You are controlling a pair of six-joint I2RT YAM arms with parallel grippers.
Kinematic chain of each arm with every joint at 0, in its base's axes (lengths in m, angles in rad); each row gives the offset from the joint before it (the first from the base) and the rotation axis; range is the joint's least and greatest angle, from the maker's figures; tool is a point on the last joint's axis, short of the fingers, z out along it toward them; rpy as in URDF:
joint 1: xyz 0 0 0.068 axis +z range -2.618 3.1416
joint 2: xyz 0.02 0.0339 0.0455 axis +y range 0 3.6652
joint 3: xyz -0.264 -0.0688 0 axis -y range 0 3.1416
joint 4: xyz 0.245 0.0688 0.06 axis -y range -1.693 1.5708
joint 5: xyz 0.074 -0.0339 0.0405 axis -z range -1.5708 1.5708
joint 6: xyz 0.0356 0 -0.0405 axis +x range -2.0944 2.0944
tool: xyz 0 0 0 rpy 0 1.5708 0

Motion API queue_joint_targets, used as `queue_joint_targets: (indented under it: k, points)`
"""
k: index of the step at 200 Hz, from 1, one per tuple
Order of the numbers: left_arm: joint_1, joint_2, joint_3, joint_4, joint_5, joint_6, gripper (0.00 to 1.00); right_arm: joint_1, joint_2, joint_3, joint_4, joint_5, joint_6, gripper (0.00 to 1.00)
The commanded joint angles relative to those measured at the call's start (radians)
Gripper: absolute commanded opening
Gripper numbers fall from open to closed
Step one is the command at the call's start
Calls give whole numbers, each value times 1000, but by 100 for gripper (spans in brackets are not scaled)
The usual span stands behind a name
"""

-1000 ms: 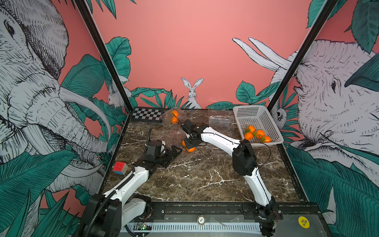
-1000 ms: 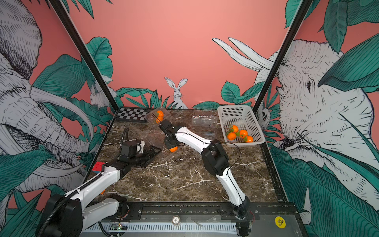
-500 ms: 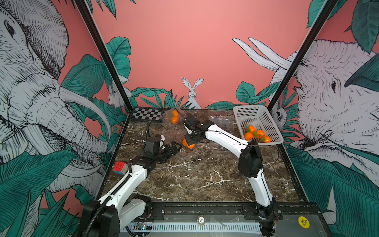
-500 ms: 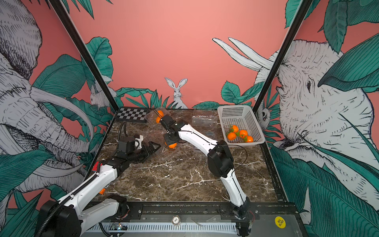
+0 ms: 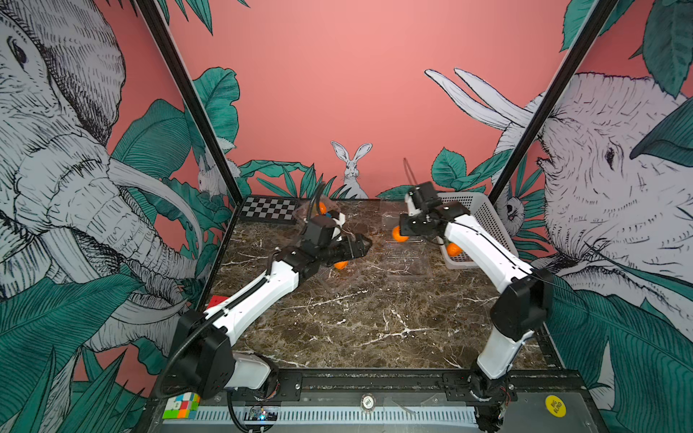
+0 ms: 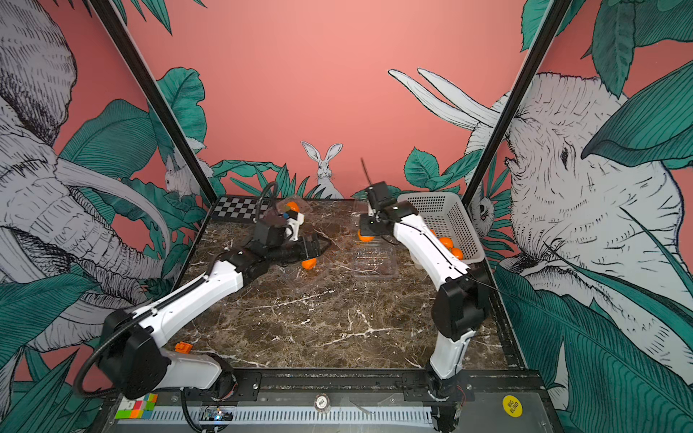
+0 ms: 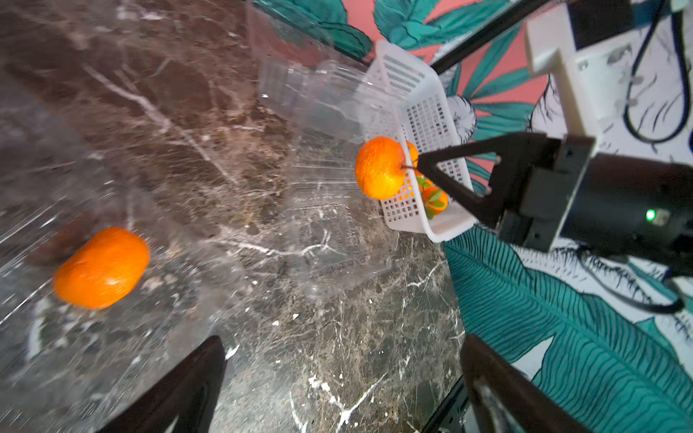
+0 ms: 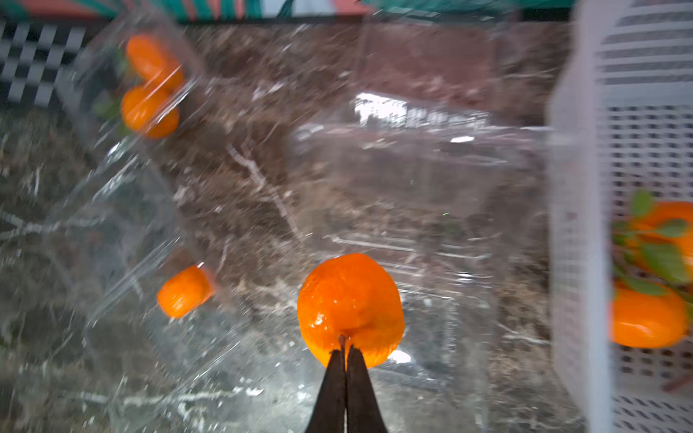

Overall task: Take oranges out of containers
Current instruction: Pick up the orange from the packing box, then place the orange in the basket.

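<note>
Over by the white basket (image 5: 487,215), the right gripper (image 8: 345,350) now holds the first orange (image 8: 350,307) by its stem, jaws closed. A second ago it was near the left arm. The left gripper (image 5: 363,245), jaws wide open, has moved over the second orange (image 5: 340,265) in a clear container (image 5: 330,283). A yellow sticker (image 5: 555,406) says "BIG BLIND".

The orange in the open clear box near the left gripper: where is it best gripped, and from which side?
Probably from above, the left gripper pinching the orange across its round middle: no stem shows, and the container walls hinder sideways approach.
</note>
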Motion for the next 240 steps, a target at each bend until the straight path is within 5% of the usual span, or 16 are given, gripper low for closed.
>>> queue_joint_targets:
  k: [1,56,143,186,213,229,240]
  points:
    - [-86,86,129,-53,-35,85,99,-110,-74,-94,93,26,47,0]
    - [-192,279,331,-75,-22,103,99,-340,-35,-173,278,-5,117,0]
    - [-219,304,374,-154,-34,129,99,-398,249,-5,315,-74,144,6]
    - [-217,297,414,-230,-79,203,99,-400,166,-21,302,-83,118,29]
    - [-205,273,447,-294,-146,266,99,-393,74,-67,313,-106,102,58]
    - [-192,240,436,-312,-210,305,99,-376,17,-109,330,-118,98,87]
    - [-179,212,416,-316,-247,322,99,-358,-23,-145,350,-125,95,98]
